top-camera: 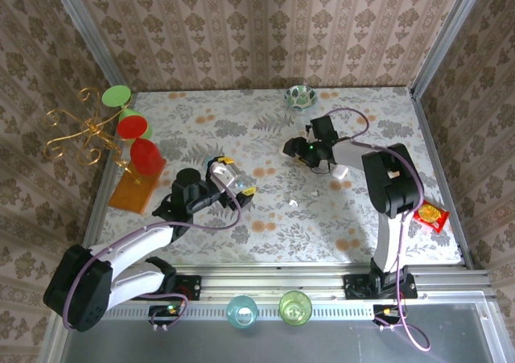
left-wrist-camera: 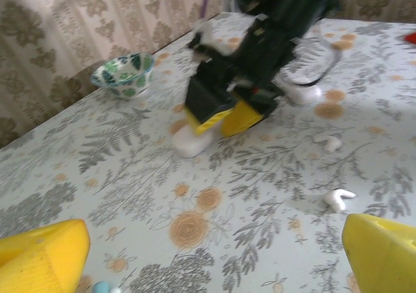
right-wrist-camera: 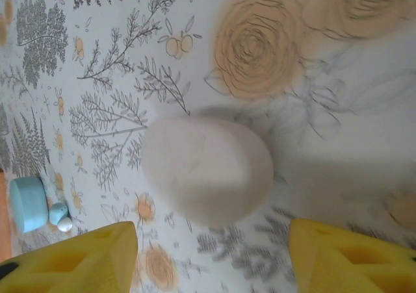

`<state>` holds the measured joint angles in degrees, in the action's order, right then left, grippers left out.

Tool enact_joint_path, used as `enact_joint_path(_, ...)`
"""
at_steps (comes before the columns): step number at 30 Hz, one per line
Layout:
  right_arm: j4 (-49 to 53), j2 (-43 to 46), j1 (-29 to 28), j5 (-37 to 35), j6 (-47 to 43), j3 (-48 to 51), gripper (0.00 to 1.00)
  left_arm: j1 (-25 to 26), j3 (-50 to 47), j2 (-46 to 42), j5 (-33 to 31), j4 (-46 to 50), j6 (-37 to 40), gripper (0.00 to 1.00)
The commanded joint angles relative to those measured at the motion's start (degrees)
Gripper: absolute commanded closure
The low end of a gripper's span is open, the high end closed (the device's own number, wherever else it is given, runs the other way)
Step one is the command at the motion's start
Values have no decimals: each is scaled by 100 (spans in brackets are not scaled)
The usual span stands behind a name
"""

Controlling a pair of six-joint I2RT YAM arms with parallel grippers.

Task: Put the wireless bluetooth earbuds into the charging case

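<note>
**A:** What do we find closest to the left pincer (left-wrist-camera: 214, 241)?

**B:** We see its yellow fingers (left-wrist-camera: 39, 257) spread wide, with nothing held between them. At the lower edge, just inside the finger on the left of that view, we catch a pale-blue sliver (left-wrist-camera: 101, 286). We cannot tell what it is.

**A:** And just past its tips?

**B:** A little ahead, toward the other finger, a white earbud (left-wrist-camera: 338, 199) lies bare on the flowered table (left-wrist-camera: 130, 176). A second white earbud (left-wrist-camera: 331, 142) lies farther ahead on the same side, apart from the first.

**A:** What do we meet beyond those?

**B:** Straight ahead we see the right pincer (left-wrist-camera: 225, 125) pointing down over a white case (left-wrist-camera: 190, 142). That part is blurred. Behind it and off to the right sits a second white pebble shape (left-wrist-camera: 302, 93). Farthest out on the left, near the wall, stands a patterned bowl (left-wrist-camera: 123, 74).

**A:** How do we read the right pincer from its own camera?

**B:** Its jaws stand open, with its own yellow fingers (right-wrist-camera: 78, 260) well apart. The white case lies on the table just past the tips, centred in the gap. As far as we can see, it touches neither finger.

**A:** Anything farther off?

**B:** Well out past the finger on the left of that view we see a pale-blue case (right-wrist-camera: 29, 204). A pale-blue earbud (right-wrist-camera: 58, 210) with a small white tip lies on the table just beside it.
</note>
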<state>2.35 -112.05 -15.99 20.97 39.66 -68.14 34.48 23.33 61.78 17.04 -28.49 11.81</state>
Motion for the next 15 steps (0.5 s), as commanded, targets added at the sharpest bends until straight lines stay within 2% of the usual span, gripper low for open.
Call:
enact_joint_path(1, 291, 948, 28, -651, -476, 416, 30, 24, 224, 68, -1046, 367, -412, 0)
enact_joint_path(9, 309, 2794, 33, -1142, -1095, 1848, 13, 49, 873, 623, -2340, 1240, -954, 0)
enact_joint_path(15, 637, 3679, 31, -1314, -1369, 2310, 11, 76, 1780, 1372, -3629, 2681, -1902, 0)
